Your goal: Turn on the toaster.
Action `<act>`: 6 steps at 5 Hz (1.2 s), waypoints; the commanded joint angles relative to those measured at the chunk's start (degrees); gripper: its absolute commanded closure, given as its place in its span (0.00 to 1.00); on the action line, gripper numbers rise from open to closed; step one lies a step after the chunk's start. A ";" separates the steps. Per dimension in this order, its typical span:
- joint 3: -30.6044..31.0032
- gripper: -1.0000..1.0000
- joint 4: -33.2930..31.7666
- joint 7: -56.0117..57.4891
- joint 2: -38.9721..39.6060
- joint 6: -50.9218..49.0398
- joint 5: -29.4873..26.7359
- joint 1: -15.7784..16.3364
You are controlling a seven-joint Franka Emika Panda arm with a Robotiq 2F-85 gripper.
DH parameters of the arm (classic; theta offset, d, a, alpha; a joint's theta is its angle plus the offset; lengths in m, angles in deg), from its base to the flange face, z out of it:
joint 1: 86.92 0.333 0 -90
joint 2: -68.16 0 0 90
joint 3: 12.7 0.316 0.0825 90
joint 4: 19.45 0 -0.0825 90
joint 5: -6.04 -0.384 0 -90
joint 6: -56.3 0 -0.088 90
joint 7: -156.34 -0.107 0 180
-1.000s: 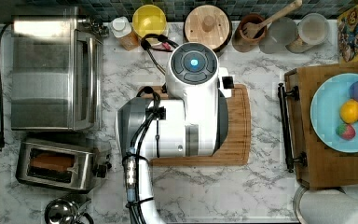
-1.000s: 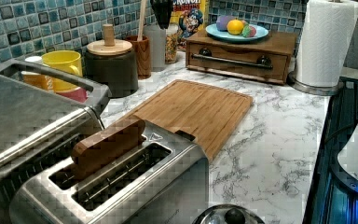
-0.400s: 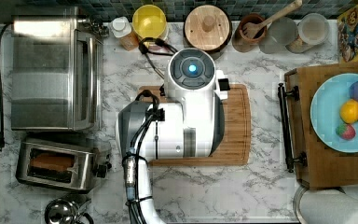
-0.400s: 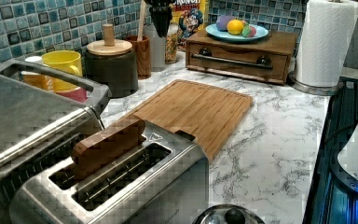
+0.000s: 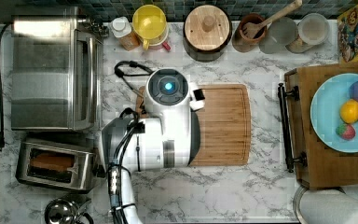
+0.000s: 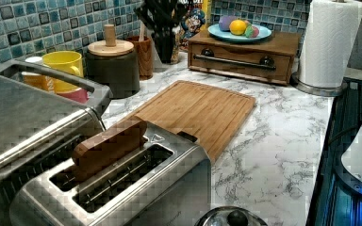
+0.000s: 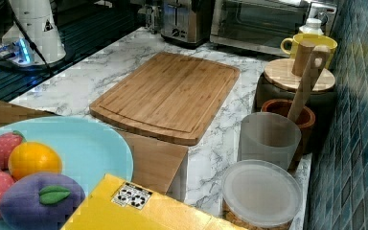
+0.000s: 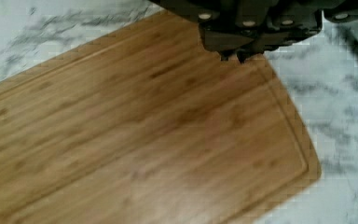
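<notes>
Covering the whole scene is the marble table [image 5: 242, 191], and the white arm [image 5: 168, 135] hangs above its middle in the top view. The toaster oven [image 5: 51, 70] stands at the top view's left, big and boxy. The bamboo cutting board [image 5: 223, 126] lies flat in the middle of the table, partly under the arm in the top view. A wooden drawer box [image 6: 245, 54] carries a blue plate [image 5: 328, 133] with toy fruit. The toaster [image 5: 56, 164] stands just below the toaster oven in the top view, near the top view's lower left corner, well apart from the claw. A brown slice [image 6: 108, 146] stands in one of its two slots, sticking up above the top. The claw [image 8: 233, 56] hovers over the cutting board, close to one corner of it, and its two fingertips are together, holding nothing. A small steel kettle [image 5: 65, 212] sits just below the toaster in the top view.
</notes>
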 commanded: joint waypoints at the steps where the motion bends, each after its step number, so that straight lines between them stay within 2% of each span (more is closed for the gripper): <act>1: 5.74 1.00 -9.42 3.83 -8.46 2.34 -3.81 4.95; 2: 5.78 1.00 -15.12 4.75 -13.45 7.17 -5.33 8.63; 3: 8.73 1.00 -16.13 6.30 -14.99 5.77 -7.39 8.28; 4: 9.61 1.00 -19.54 4.40 -18.24 8.12 -7.87 10.31; 6: 9.85 1.00 -20.51 4.56 -18.18 7.74 -10.84 13.85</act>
